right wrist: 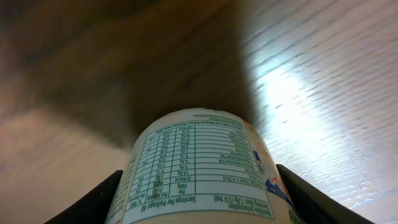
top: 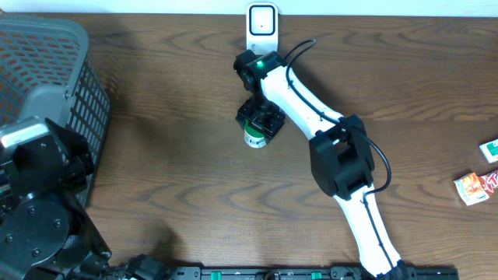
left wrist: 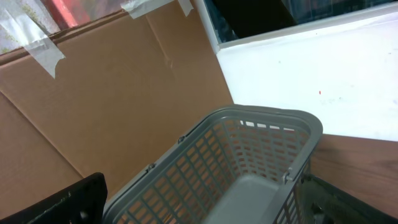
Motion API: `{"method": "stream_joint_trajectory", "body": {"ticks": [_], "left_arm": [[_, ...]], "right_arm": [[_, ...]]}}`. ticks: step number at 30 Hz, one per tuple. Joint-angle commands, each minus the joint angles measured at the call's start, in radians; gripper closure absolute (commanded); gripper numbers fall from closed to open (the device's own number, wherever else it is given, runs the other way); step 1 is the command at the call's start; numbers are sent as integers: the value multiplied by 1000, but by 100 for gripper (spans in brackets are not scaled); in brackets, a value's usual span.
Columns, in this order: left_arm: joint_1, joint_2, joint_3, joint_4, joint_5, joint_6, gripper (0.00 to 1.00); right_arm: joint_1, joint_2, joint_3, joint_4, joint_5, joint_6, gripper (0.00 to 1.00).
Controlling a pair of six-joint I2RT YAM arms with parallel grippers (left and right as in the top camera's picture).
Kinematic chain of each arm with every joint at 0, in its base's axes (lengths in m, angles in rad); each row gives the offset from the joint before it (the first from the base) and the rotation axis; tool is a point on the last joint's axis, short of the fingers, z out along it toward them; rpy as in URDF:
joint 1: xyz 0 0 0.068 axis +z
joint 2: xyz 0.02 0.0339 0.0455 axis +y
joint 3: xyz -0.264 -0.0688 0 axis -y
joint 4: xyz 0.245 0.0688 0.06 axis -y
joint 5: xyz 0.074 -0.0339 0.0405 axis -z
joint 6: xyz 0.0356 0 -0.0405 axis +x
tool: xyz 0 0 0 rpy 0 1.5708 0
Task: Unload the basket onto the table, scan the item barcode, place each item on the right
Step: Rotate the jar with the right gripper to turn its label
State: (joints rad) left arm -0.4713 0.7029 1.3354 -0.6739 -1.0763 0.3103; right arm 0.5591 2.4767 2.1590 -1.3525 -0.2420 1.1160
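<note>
Pickup is proceeding: right gripper is pinching the white, green-printed cylindrical tub, next needing lifting, barcode facing the white scanner.

Right arm is slanting across mid-table, blocking the right-side run to the scanner; tub is sitting in front of it. Basket is walling off the left. Bare wood between basket and tub is giving passage; packets are crowding the right edge.
</note>
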Motion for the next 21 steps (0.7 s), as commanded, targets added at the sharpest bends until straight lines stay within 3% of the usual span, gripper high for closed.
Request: {"method": "stream_joint_trajectory", "body": {"ticks": [1,11,21], "left_arm": [[3,-4,1,1,-9,-10,2],[3,-4,1,1,-9,-10,2],[3,-5,1,1,-9,-10,2]], "right_arm": [[-55,-1,-13,-11,-200,-229,56],[-205,-1,-13,-155,-669,-669,54],[-274,-1,-13,-349,-828,-960,54]]}}
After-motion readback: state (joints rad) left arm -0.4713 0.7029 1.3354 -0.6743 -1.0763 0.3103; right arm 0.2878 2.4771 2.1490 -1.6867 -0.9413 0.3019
